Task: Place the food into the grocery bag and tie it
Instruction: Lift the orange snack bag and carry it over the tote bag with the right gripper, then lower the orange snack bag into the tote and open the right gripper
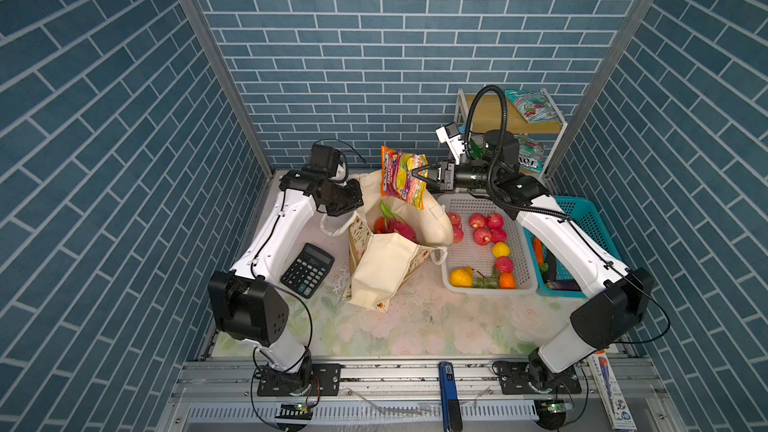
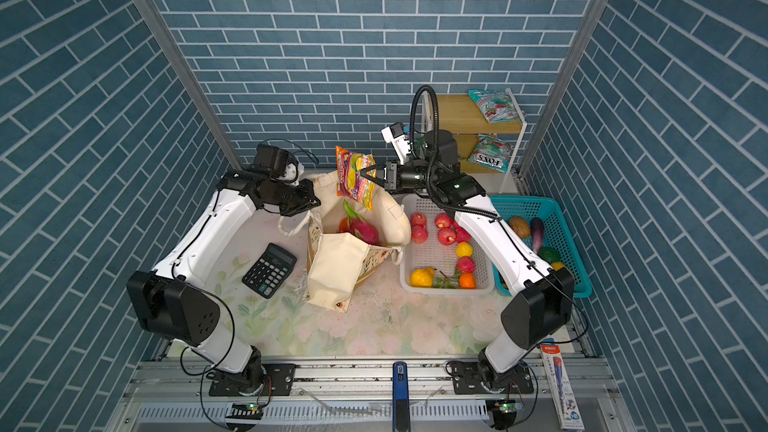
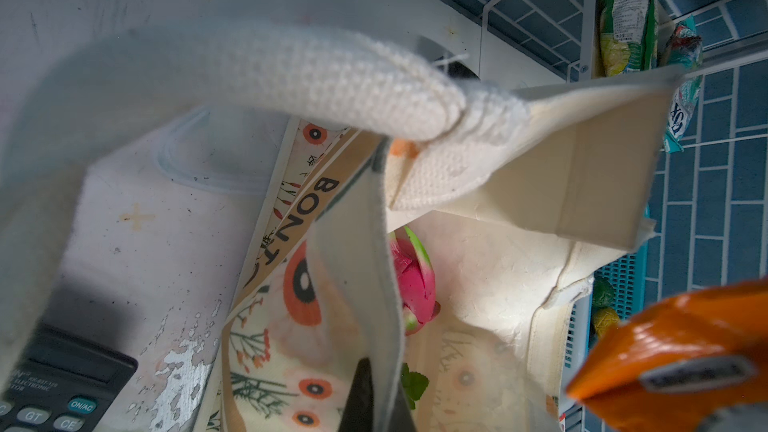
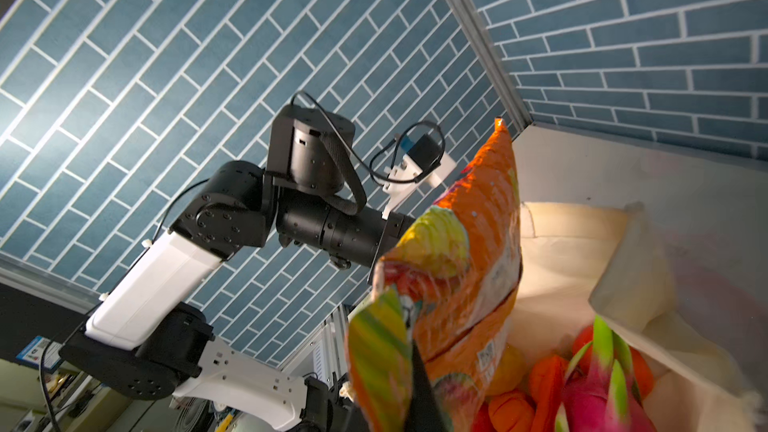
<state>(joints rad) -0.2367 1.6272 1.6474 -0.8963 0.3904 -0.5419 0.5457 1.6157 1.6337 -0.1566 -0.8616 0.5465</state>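
Top views both show the worktop [image 1: 415, 326] with the grocery bag [image 1: 386, 268] standing open, its rim pinched by the left tool [image 1: 355, 207]. About 10 fruits wait in the white basket [image 1: 446, 280]. The right tool [image 1: 419, 172] is clamped on a snack packet [image 1: 402, 176] above the bag's mouth. A dragon fruit [image 1: 401, 228] lies inside. I'd judge loading partway done and tying not yet started.

Both top views look steeply down from the front, sharing the floral tabletop [image 1: 436, 326] [image 2: 395, 326] with the cream canvas tote [image 1: 382, 268] [image 2: 336, 268] mid-frame. Left wrist: close, into tote mouth. Right wrist: close behind glossy orange snack packet [image 4: 465, 284] — tilted up at blue brick wall [image 4: 166, 56].
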